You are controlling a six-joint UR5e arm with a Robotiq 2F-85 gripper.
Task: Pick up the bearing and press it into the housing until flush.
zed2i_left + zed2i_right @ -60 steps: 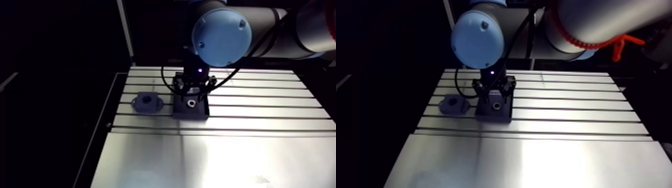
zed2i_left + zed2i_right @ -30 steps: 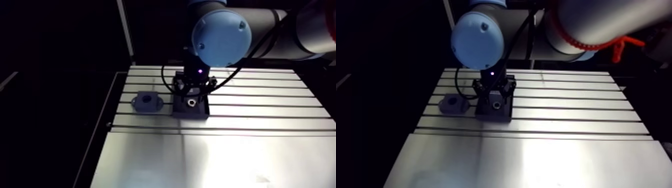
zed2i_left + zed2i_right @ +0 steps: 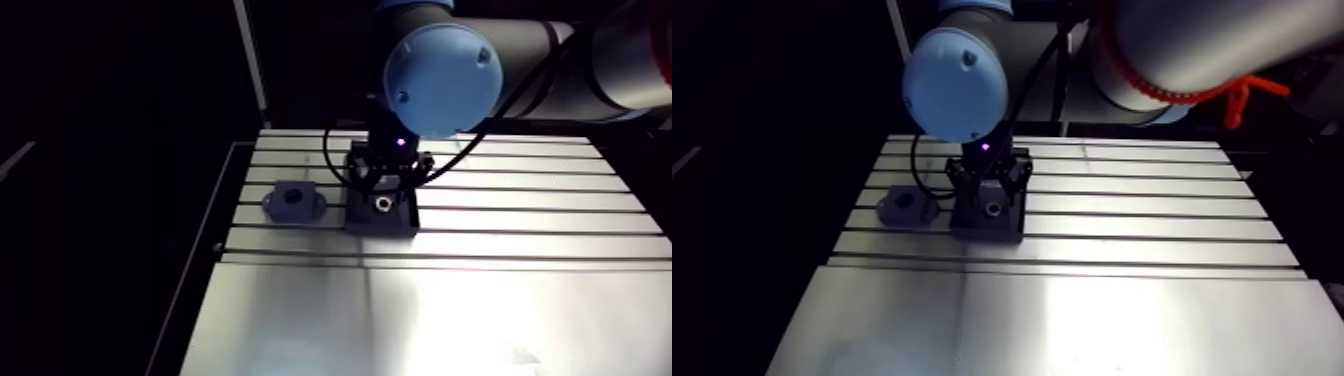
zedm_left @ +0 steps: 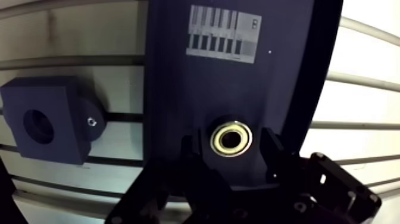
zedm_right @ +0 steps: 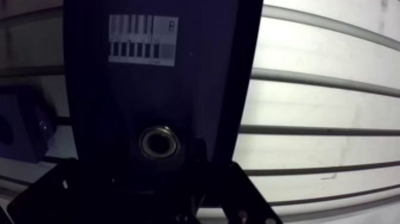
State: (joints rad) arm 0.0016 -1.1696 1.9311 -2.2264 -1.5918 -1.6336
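The bearing, a small shiny ring, lies in a recess of a dark flat plate on the slotted table. My gripper hangs low over it and is open. One finger stands on each side of the ring, with a narrow gap to it on both sides. The housing, a dark block with a round bore, stands on the table beside the plate. In the arm view the housing is left of the plate, and the wrist comes straight down onto the bearing.
A striped label marks the plate's far end ahead of the gripper. The slotted table runs wide to the right, and a smooth metal sheet covers its front. The table's left edge lies just beyond the housing.
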